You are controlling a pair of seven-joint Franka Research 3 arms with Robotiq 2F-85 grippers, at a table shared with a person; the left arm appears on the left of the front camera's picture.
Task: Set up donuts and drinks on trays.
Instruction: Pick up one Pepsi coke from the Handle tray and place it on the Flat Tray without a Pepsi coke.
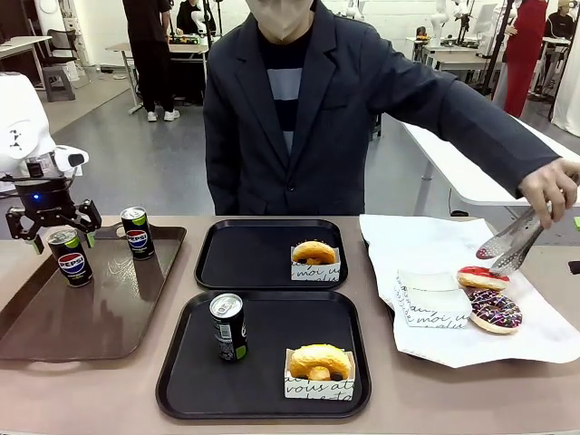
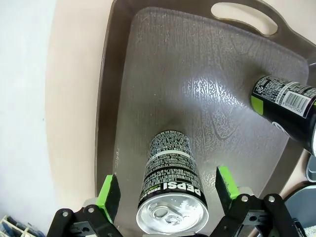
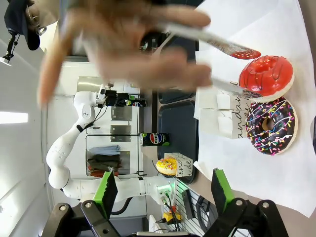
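Left wrist view | left gripper [image 2: 167, 192] wide, gaps flanking can [image 2: 169, 160] | brown tray [image 2: 197, 98] open ahead | right gripper [image 3: 165, 190] wide

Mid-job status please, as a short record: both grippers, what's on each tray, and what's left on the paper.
left gripper: open, pads either side of a Pepsi can on the brown tray, not touching it
right gripper: open, empty, off to the right of the white paper
brown tray: two cans, the second can standing free
near black tray: upright can, glazed donut in a sleeve
far black tray: sleeved donut, no can
white paper: red-iced donut, chocolate sprinkled donut, paper sleeve
person's hand: holds tongs, tips at the red-iced donut
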